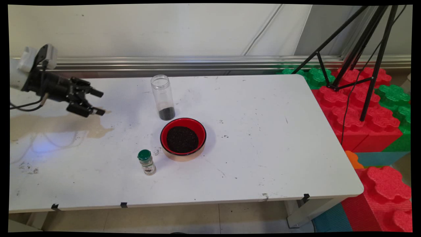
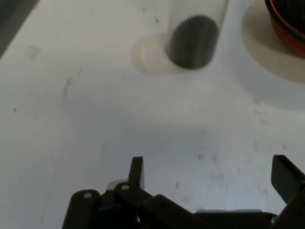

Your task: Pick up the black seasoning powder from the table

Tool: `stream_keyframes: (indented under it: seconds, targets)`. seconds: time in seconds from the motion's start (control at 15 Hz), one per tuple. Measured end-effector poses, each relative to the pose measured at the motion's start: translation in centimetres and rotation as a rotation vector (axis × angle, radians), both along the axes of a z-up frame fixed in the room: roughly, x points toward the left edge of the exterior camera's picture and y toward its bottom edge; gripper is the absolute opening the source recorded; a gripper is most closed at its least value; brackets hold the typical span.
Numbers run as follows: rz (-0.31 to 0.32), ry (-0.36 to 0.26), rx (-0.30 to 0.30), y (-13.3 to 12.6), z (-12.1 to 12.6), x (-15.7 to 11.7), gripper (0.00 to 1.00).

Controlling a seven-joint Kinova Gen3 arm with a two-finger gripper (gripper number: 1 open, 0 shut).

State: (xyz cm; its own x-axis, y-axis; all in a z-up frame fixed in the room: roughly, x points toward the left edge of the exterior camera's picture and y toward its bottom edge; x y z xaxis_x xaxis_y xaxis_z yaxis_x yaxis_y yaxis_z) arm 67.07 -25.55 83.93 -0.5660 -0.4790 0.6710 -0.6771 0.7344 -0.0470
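My black gripper (image 1: pixel 100 102) hangs over the table's left part, pointing right, open and empty. A tall clear jar (image 1: pixel 162 97) with dark grains at its bottom stands upright to its right, well apart. In the hand view the jar (image 2: pixel 193 40) sits ahead at the top, and the gripper (image 2: pixel 209 174) has its fingers spread wide. Just in front of the jar is a red bowl (image 1: pixel 183 138) filled with dark grains; its rim shows as the red bowl (image 2: pixel 286 24) at the hand view's top right. A small spice bottle (image 1: pixel 146 162) with a green cap stands left of the bowl.
The white table (image 1: pixel 263 148) has the arm's brownish shadow (image 1: pixel 65 126) under the gripper and scattered dark crumbs near the bowl. A black tripod (image 1: pixel 358 52) stands at the back right over red and green foam blocks (image 1: pixel 361 112) beyond the table's right edge.
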Motion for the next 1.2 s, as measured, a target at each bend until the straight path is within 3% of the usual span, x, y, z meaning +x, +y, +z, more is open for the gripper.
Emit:
stream_keyframes:
  seconds: [0.6,1.2]
  targets:
    - [-0.035,0.058,-0.04,-4.7,-0.5,-3.2,1.0]
    - [-0.115,0.087,-0.053,-7.0,-2.2,-6.1,1.0]
